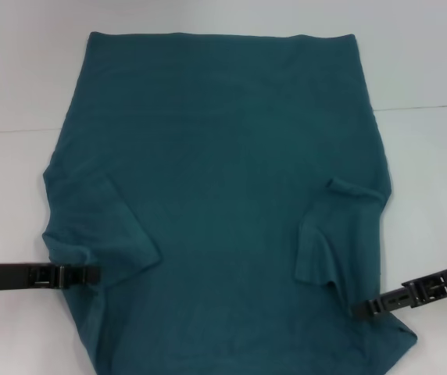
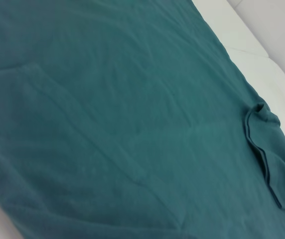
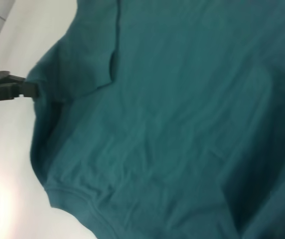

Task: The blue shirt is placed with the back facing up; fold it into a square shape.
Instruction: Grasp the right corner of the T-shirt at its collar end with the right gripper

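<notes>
The blue shirt (image 1: 223,195) lies back-up across the white counter (image 1: 427,70), soft and limp, likely to sag unless taken at the edges, where the left hand (image 1: 91,275) and right hand (image 1: 360,309) meet its sides, the left closed on the cloth, the right's grip impossible to tell.

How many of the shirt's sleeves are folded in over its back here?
2. On the blue shirt, one sleeve lies folded in near the left gripper, the other sleeve near the right gripper.
</notes>
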You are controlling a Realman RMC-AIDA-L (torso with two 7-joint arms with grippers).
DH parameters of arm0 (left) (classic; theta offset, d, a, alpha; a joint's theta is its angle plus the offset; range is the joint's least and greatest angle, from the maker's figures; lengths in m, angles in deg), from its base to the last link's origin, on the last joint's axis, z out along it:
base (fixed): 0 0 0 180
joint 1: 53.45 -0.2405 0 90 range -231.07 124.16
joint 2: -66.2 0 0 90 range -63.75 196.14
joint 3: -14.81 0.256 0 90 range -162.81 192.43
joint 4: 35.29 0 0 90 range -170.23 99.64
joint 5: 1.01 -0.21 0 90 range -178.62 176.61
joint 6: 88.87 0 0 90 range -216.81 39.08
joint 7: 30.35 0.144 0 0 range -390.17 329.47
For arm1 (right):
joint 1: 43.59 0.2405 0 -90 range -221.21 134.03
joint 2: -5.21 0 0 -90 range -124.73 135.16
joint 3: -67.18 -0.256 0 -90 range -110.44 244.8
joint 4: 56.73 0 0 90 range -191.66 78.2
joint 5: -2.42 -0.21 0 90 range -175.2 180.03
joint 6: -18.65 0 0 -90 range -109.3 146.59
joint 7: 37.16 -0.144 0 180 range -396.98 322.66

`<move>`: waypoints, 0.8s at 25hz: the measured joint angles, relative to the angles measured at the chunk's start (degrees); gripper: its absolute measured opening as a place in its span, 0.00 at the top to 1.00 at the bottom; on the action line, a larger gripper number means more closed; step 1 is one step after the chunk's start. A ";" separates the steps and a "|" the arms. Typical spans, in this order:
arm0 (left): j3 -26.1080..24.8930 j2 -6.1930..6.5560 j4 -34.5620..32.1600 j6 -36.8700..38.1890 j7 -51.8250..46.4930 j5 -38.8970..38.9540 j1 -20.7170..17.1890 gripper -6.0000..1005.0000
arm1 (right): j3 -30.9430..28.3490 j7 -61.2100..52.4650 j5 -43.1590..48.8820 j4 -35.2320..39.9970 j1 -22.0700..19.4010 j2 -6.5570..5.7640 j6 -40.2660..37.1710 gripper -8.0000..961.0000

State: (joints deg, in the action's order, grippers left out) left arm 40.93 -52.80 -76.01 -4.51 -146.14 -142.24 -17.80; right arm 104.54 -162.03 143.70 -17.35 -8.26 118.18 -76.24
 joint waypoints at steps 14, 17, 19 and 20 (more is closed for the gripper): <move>-0.11 0.00 0.78 -0.76 0.18 0.00 0.05 0.98 | 0.26 -0.77 0.25 -0.01 -0.50 -0.65 1.60 0.08; -0.11 0.00 0.82 -0.78 0.19 0.00 0.04 0.98 | 0.32 -0.79 1.03 0.00 -0.53 -0.56 1.87 0.08; -0.11 0.00 0.83 -0.78 0.20 0.00 0.03 0.98 | 0.34 -0.80 1.25 0.00 -0.53 -0.45 1.93 0.08; -0.11 0.00 0.83 -0.78 0.21 0.00 0.03 0.98 | 0.34 -0.80 1.31 0.00 -0.53 -0.44 1.93 0.08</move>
State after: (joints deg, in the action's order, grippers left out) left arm 40.82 -52.80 -75.19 -5.29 -145.93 -142.24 -17.77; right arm 104.88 -162.84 145.01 -17.35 -8.79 117.74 -74.31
